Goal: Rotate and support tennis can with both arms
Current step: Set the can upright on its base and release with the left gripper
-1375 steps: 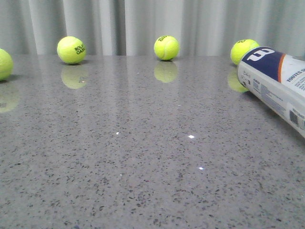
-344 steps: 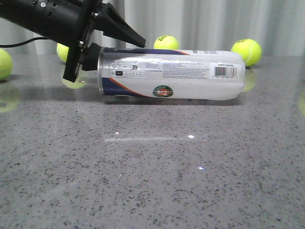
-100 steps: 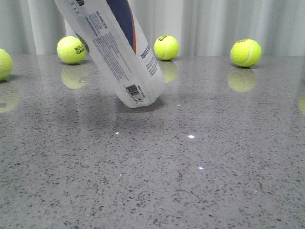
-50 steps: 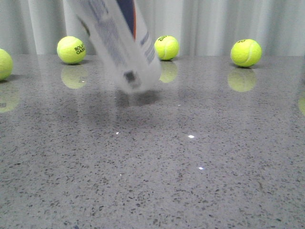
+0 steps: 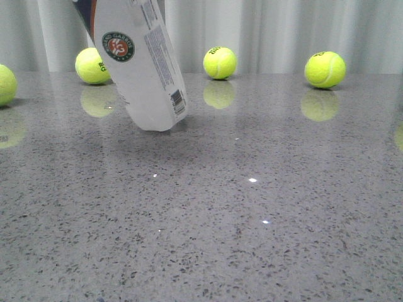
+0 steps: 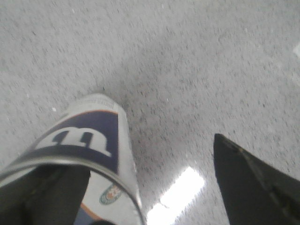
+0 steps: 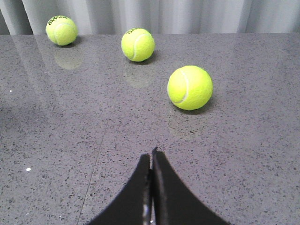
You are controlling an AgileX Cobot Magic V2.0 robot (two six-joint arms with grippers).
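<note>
The tennis can point(image 5: 141, 69) leans steeply, its top running out of the front view at the upper left. Its lower end is at or just above the table, and its round emblem point(image 5: 118, 46) and barcode face the camera. In the left wrist view the can point(image 6: 89, 140) shows from above, with navy W panel and silvery rim. My left gripper point(image 6: 140, 157) is open wide. One finger seems to sit inside the can's mouth; the other finger point(image 6: 253, 183) is well clear of the can. My right gripper point(image 7: 152, 157) is shut and empty, low over the table, away from the can.
Several yellow-green tennis balls lie along the table's far edge by the curtain point(image 5: 93, 65) point(image 5: 220, 62) point(image 5: 325, 69), and one lies at the left edge point(image 5: 3, 85). In the right wrist view, three balls lie ahead of my right gripper, the nearest ball point(image 7: 190, 87) a short way off.
The can has swung more upright and turned about its axis, so the emblem now faces the camera. Its lower end has shifted left.
</note>
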